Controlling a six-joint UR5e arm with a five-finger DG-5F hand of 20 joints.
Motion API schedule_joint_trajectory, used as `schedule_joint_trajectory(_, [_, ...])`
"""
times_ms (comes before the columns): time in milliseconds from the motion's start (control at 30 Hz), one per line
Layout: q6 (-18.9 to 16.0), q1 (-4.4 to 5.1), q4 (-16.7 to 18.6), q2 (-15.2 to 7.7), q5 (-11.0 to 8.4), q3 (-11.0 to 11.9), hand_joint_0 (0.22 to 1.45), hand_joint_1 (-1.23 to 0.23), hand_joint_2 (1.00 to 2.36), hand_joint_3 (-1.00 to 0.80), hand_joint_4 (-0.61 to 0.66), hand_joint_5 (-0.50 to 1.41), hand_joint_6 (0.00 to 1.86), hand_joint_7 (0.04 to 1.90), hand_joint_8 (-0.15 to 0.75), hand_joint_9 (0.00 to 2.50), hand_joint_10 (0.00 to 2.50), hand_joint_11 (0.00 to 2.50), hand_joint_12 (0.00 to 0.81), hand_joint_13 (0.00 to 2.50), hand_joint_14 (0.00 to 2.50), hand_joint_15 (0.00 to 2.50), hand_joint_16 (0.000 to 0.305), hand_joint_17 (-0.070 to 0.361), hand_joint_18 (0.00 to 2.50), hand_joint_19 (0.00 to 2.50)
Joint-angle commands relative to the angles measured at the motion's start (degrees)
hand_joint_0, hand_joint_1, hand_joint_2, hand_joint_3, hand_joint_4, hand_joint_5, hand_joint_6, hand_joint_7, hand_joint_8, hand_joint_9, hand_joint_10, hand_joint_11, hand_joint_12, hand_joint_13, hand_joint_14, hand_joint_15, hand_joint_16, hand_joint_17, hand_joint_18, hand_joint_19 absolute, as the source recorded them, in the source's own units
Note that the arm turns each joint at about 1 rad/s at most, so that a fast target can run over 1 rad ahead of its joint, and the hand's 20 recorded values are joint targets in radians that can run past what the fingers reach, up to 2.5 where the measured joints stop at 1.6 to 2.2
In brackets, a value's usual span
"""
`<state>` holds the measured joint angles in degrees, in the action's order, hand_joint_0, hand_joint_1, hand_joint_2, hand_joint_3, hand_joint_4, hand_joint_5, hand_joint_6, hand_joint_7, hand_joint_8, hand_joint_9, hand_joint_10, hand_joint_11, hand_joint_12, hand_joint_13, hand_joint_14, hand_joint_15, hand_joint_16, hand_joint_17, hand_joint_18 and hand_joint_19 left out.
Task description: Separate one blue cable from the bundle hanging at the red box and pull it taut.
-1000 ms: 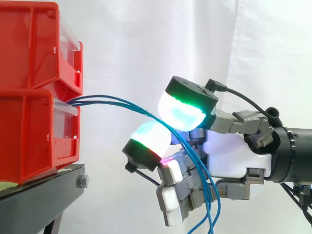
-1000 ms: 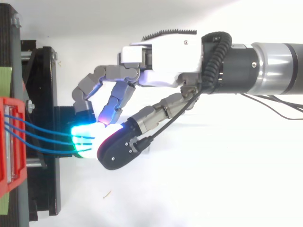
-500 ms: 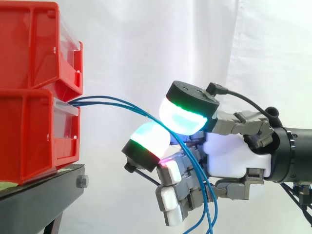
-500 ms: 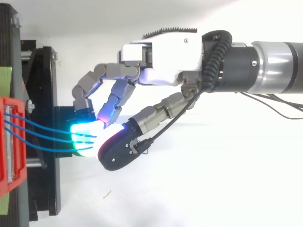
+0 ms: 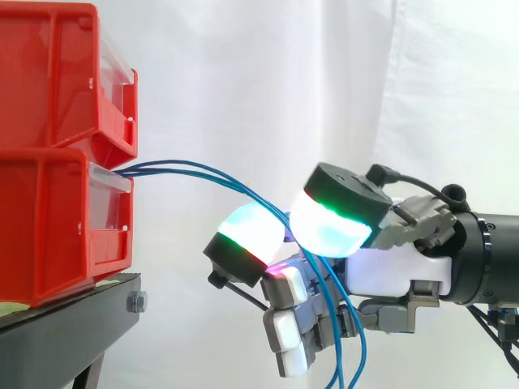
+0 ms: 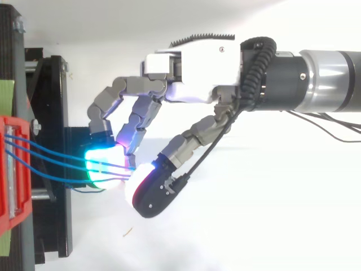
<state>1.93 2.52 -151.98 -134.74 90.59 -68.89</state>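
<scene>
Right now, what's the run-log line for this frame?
phase: grasping | hand: curled round blue cables | cables: slack, sagging from red box | single cable: not yet separated

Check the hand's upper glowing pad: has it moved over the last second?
Yes. In the side view the upper pad of the hand has dropped and drawn back to the right, away from the red bins, moving away from the other glowing pad.
</scene>
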Motion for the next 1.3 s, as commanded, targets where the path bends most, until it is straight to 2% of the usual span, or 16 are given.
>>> schedule_joint_trajectory(0, [0.0, 0.02, 0.0, 0.0, 0.02, 0.0, 0.72, -0.95, 1.0, -0.5, 0.14, -0.16, 0.92, 1.01, 0.389, 1.08, 0.02, 0.82, 0.372, 1.04, 0.02, 0.45, 0.036, 0.082, 0.95, 0.43])
schedule_joint_trajectory(233, [-0.1, 0.02, 0.0, 0.0, -0.07, 0.0, 0.57, -0.79, 1.0, -0.5, 0.15, -0.13, 0.88, 1.01, 0.398, 1.14, 0.02, 0.79, 0.375, 1.06, 0.02, 0.47, 0.037, 0.083, 0.96, 0.47])
schedule_joint_trajectory(367, [-0.8, 0.11, 0.0, 0.0, 0.02, 0.0, 0.6, -0.69, 1.0, -0.5, 0.12, -0.12, 0.87, 1.06, 0.396, 1.15, 0.02, 0.78, 0.374, 1.07, 0.02, 0.47, 0.037, 0.082, 0.96, 0.48])
schedule_joint_trajectory(467, [-0.9, 0.11, -0.1, 0.0, 0.02, 0.0, 0.66, -0.77, 1.0, -0.5, 0.04, -0.13, 0.88, 1.09, 0.401, 1.14, 0.02, 0.78, 0.379, 1.07, 0.02, 0.47, 0.037, 0.082, 0.97, 0.48])
schedule_joint_trajectory(600, [-1.0, 0.02, 0.0, 0.0, 0.02, 0.0, 0.73, -0.89, 1.01, -0.32, -0.07, -0.16, 0.92, 1.19, 0.391, 1.07, 0.01, 0.77, 0.385, 1.05, 0.02, 0.46, 0.038, 0.085, 0.97, 0.46])
schedule_joint_trajectory(633, [-1.0, 0.02, 0.0, 0.0, 0.02, 0.0, 0.74, -0.91, 1.02, -0.28, -0.07, -0.17, 0.92, 1.25, 0.394, 1.06, 0.02, 0.78, 0.386, 1.05, 0.02, 0.47, 0.038, 0.085, 0.97, 0.46])
schedule_joint_trajectory(667, [-1.1, 0.11, 0.0, 0.0, 0.02, 0.0, 0.75, -0.92, 1.02, -0.27, -0.07, -0.17, 0.93, 1.23, 0.395, 1.06, 0.02, 0.78, 0.385, 1.05, 0.02, 0.47, 0.038, 0.086, 0.97, 0.47])
schedule_joint_trajectory(767, [-1.1, 0.02, 0.0, 0.0, 0.02, 0.0, 0.79, -0.96, 1.02, -0.29, -0.05, -0.18, 0.94, 1.15, 0.388, 1.03, 0.01, 0.79, 0.386, 1.02, 0.02, 0.46, 0.039, 0.087, 0.95, 0.47])
schedule_joint_trajectory(800, [-1.1, 0.02, -0.2, 0.0, 0.02, 0.0, 0.81, -0.97, 1.01, -0.31, 0.0, -0.19, 0.94, 1.12, 0.381, 1.02, 0.02, 0.78, 0.385, 1.02, 0.02, 0.47, 0.039, 0.087, 0.94, 0.49])
schedule_joint_trajectory(967, [-1.1, -0.15, -0.5, 0.0, 0.2, 0.0, 0.85, -0.96, 1.0, -0.47, 0.02, -0.18, 0.94, 1.06, 0.377, 1.03, 0.02, 0.79, 0.382, 1.02, 0.02, 0.48, 0.039, 0.087, 0.93, 0.49])
schedule_joint_trajectory(1033, [-1.1, -0.15, -0.5, 0.0, 0.11, 0.0, 0.84, -0.97, 1.0, -0.5, 0.06, -0.17, 0.94, 1.01, 0.382, 1.05, 0.02, 0.81, 0.376, 1.03, 0.02, 0.47, 0.039, 0.087, 0.95, 0.46])
schedule_joint_trajectory(1267, [-1.1, -0.15, -0.3, 0.0, 0.02, 0.0, 0.72, -0.98, 1.0, -0.5, 0.1, -0.15, 0.94, 1.07, 0.389, 1.09, 0.02, 0.81, 0.374, 1.04, 0.02, 0.47, 0.038, 0.085, 0.98, 0.45])
